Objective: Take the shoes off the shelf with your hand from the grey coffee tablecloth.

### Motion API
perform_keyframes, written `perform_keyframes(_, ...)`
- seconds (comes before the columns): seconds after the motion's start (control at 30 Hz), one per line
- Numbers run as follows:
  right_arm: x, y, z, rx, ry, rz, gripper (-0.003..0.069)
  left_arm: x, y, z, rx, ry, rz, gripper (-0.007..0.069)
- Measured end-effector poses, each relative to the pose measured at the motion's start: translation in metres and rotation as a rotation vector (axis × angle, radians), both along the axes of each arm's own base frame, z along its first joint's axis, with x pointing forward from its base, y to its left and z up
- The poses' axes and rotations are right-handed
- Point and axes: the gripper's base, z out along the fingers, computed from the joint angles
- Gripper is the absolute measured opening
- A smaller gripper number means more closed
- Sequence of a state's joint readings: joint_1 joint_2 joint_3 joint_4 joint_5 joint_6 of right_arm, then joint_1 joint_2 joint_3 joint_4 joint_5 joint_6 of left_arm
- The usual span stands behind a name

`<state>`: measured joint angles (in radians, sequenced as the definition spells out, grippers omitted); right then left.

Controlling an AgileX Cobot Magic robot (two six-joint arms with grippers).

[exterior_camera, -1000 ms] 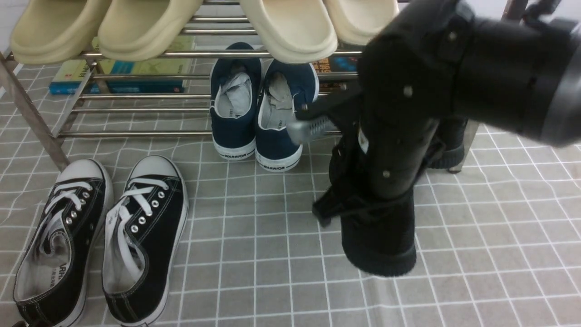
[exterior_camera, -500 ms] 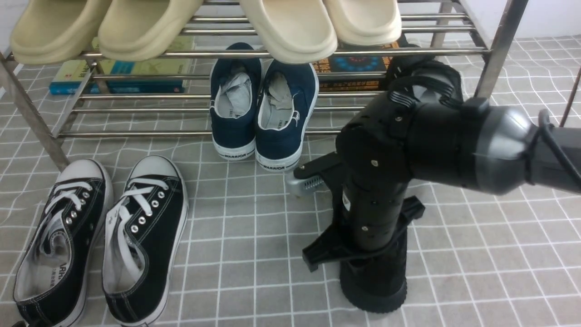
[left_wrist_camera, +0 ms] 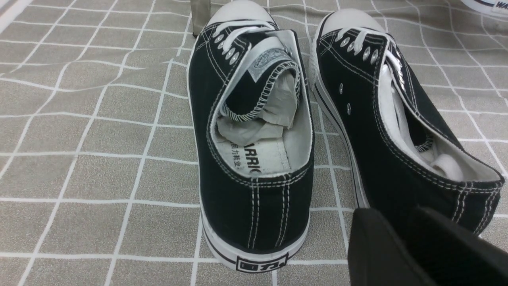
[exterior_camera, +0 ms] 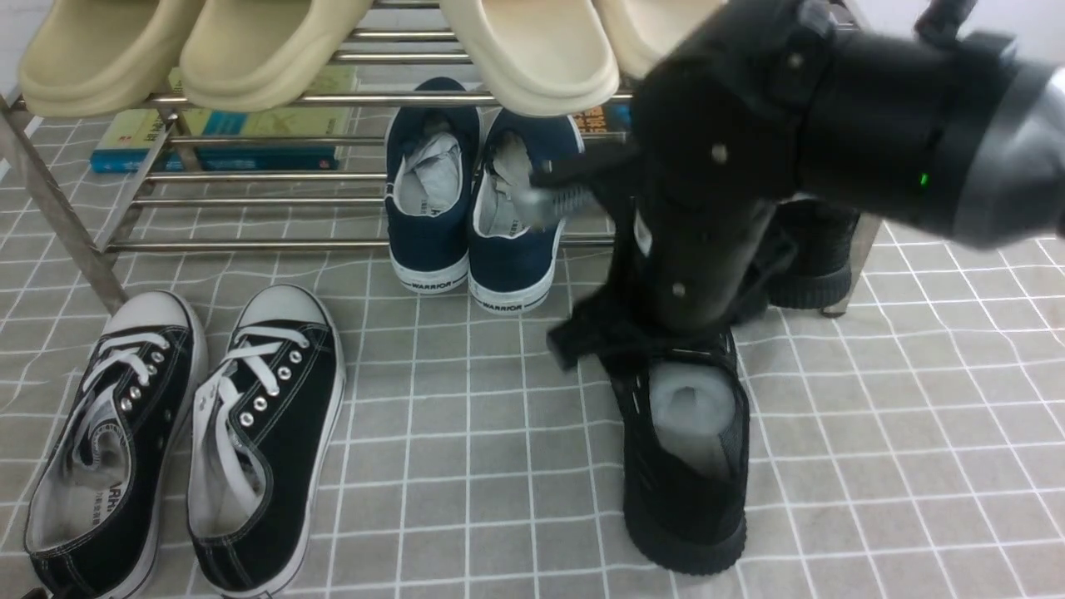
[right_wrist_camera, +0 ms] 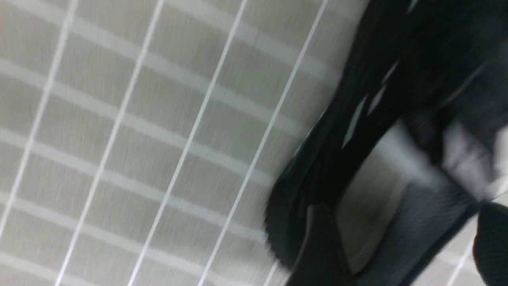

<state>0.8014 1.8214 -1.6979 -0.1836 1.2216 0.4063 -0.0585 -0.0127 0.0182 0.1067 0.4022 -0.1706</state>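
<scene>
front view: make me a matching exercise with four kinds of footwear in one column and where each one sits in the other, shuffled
Column one
1. beige slippers
2. navy sneakers
3. black canvas sneakers
4. all-black knit sneaker

Column two
a. on the cloth, right of centre, pale stuffing inside
b. top tier of the shelf
c. on the cloth at the left, white laces
d. lower tier of the shelf, heels toward the camera

Pairs: 1-b, 2-d, 3-c, 4-a
</scene>
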Motion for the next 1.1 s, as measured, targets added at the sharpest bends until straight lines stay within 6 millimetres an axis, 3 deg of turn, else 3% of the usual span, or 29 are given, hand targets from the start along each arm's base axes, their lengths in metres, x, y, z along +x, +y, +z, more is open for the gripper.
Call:
perform_keyframes(0.13, 0.011, -0.008, 0.022, -0.001, -0.097, -0.021, 0.0512, 0.000, 0.000, 0.000, 0.000, 0.000, 0.000, 0.0160)
perform_keyframes(0.37, 0.040, -0.046, 0.024, -0.015, -0.104, -0.143, 0.0512, 0.000, 0.000, 0.000, 0.000, 0.000, 0.000, 0.0160)
perform_keyframes(0.4, 0.049, -0.057, 0.022, -0.023, -0.103, -0.178, 0.0512, 0.000, 0.000, 0.000, 0.000, 0.000, 0.000, 0.0160)
perform_keyframes(0.57, 0.068, -0.073, 0.011, -0.034, -0.099, -0.232, 0.0512, 0.000, 0.000, 0.000, 0.000, 0.000, 0.000, 0.0160)
perform_keyframes(1.1, 0.111, -0.071, -0.042, -0.174, -0.169, -0.096, 0.0497, 0.000, 0.000, 0.000, 0.000, 0.000, 0.000, 0.0160)
